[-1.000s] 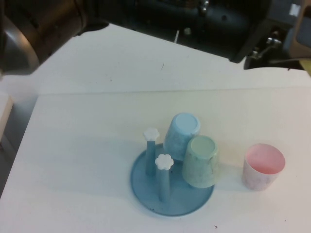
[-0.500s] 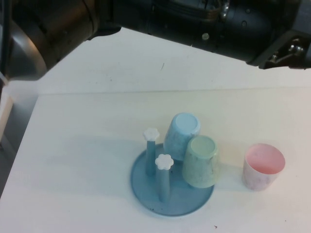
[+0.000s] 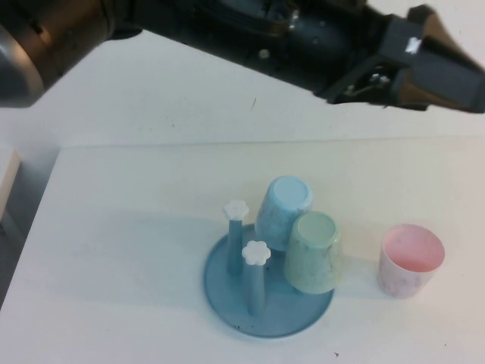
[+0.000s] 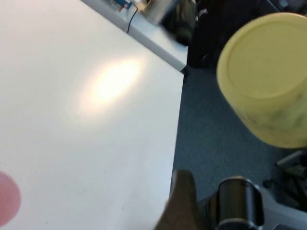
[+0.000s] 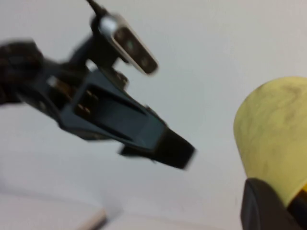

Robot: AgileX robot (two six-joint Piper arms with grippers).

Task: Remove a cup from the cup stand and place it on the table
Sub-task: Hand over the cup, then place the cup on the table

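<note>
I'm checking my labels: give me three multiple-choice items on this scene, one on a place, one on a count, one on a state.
1. Where is the pink cup? A on the floor; B on the table; C in a gripper.
2. Cups on the stand? A one; B two; C three.
3. The yellow cup is: A on a peg; B lying down; C gripped.
B: it stands right of the stand.
B: blue cup and green cup.
C: the right gripper holds it in the air; the left gripper, empty, hangs nearby.
</note>
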